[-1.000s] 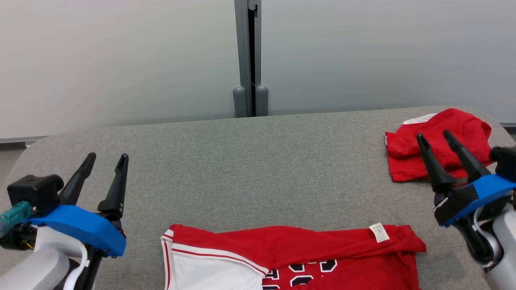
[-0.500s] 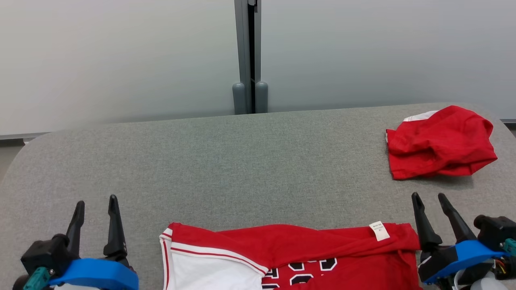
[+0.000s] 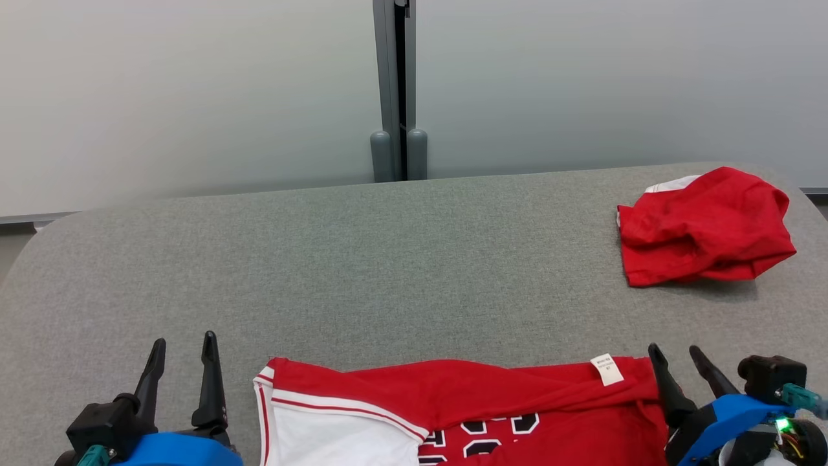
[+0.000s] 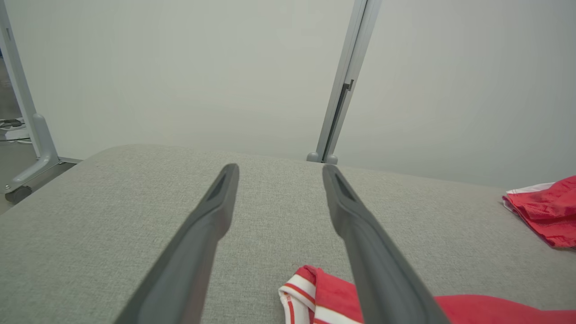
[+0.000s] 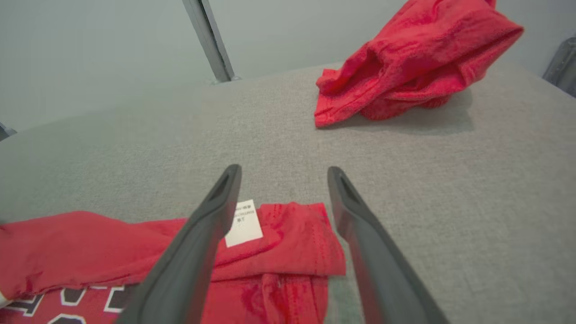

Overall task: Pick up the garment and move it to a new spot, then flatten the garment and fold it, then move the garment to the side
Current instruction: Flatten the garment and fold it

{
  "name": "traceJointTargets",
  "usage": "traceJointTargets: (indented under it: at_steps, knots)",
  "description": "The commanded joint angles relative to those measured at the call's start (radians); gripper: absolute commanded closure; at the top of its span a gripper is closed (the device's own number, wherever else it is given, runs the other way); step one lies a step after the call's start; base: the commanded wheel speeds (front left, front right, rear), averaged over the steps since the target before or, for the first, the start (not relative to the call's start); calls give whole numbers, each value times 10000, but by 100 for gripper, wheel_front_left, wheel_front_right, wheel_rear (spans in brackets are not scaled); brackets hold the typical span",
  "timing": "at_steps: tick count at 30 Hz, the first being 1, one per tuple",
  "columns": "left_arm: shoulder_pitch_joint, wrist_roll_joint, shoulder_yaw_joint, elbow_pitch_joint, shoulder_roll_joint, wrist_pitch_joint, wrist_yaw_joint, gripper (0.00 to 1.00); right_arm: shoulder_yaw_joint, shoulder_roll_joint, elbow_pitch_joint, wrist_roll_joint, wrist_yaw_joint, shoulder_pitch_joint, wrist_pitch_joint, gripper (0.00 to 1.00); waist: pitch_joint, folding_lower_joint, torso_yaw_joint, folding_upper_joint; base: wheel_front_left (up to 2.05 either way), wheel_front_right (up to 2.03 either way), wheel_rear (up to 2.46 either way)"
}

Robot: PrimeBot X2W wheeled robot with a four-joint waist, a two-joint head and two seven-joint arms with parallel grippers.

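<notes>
The left gripper, fingers spread and empty, hangs low over the grey desk, just beside the far-left corner of the garment. The right gripper, likewise spread and empty, stands at the far-right corner. In the right wrist view that corner lies between its two fingers, next to a white label. Whether either fingertip touches cloth cannot be told.

The garment is a red jersey with a white, red-striped side panel and black-and-white print. It lies spread along the near edge of the desk, its far edge doubled over in a loose fold, and its near part is cut off by the bottom of the head view.

Handling, as judged: the cloth looks thin, light and limp, so it should sag and slide rather than hold a shape. It is probably best pinched at the two far corners, one per gripper, catching every layer of the fold so that none drops away.

Count: two grippers; two red garments, the jersey and a crumpled second garment well apart at the desk's far right; one label; one desk; several grey posts against the wall behind.
</notes>
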Motion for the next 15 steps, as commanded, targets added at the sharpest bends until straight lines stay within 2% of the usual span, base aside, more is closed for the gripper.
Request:
traceJointTargets:
  at_steps: [1,7,15]
  knots:
    - [-161,113,149,128,-90,-44,-142,0,-73,-48,350,-148,2,-217,549,0,24,0,-32,-1,0,0,0]
    - [-328,355,283,644,-342,-44,-588,0,-366,68,1368,-102,2,-659,2331,0,115,0,14,-1,0,0,0]
    - [-505,565,424,997,-567,-45,-823,0,-448,246,2017,-253,2,-1199,3230,0,375,0,120,-1,0,0,0]
